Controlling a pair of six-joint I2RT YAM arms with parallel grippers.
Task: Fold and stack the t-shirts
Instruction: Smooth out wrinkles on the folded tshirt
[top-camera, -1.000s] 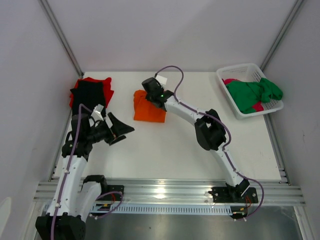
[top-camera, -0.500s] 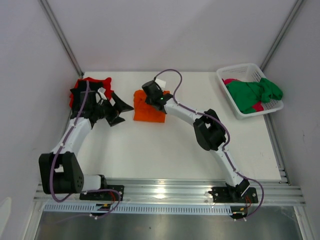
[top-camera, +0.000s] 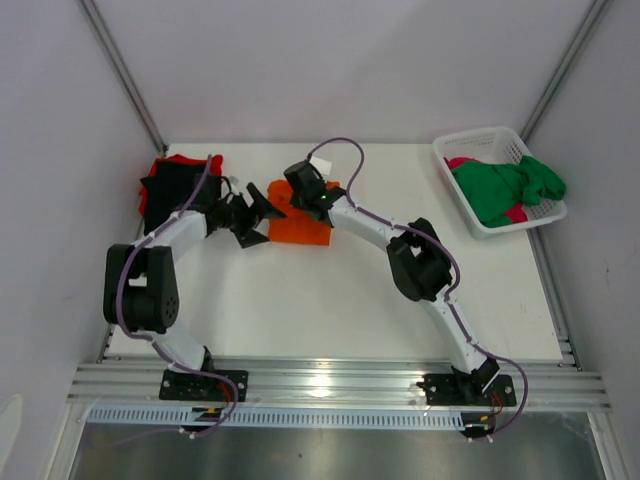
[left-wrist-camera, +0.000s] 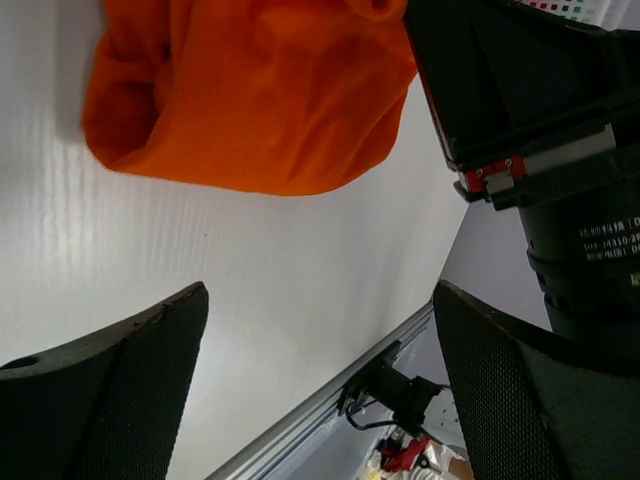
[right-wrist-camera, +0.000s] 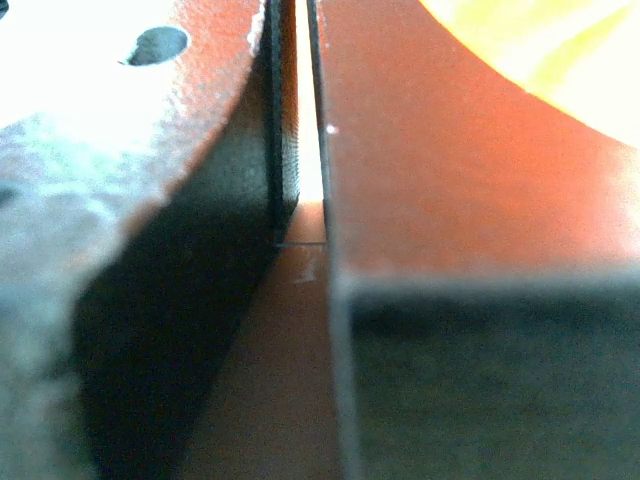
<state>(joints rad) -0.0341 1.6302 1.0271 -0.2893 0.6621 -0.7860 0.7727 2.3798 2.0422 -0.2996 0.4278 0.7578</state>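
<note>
The white surface (top-camera: 330, 300) stretches out ahead of me. At its far right corner sits the white lattice basket (top-camera: 447, 152), and spilling over its rim is a crumpled green t-shirt (top-camera: 505, 190) with a pink t-shirt (top-camera: 459, 162) peeking out from under it. In the far left corner a black t-shirt (top-camera: 160, 190) lies on top of a red t-shirt (top-camera: 195, 162), whose edges show behind and beside it. Between those two corners, toward the back and a little left of center, there's the orange t-shirt (top-camera: 300, 228), bunched into a rough folded block flat on the surface. My right pincer (top-camera: 305, 185) is down on the far top of that orange cloth with its fingers (right-wrist-camera: 400, 150) clenched tight, only a sliver of light between them. My right wrist view glows orange all around, though I cannot tell whether any fabric is actually pinched in there. My left pincer (top-camera: 258, 215) hovers just beside the orange t-shirt's left edge, released and spread wide. In my left wrist view both fingers (left-wrist-camera: 150, 360) stand far apart with bare surface between them and nothing held, and the orange t-shirt (left-wrist-camera: 250, 90) lies just ahead.
</note>
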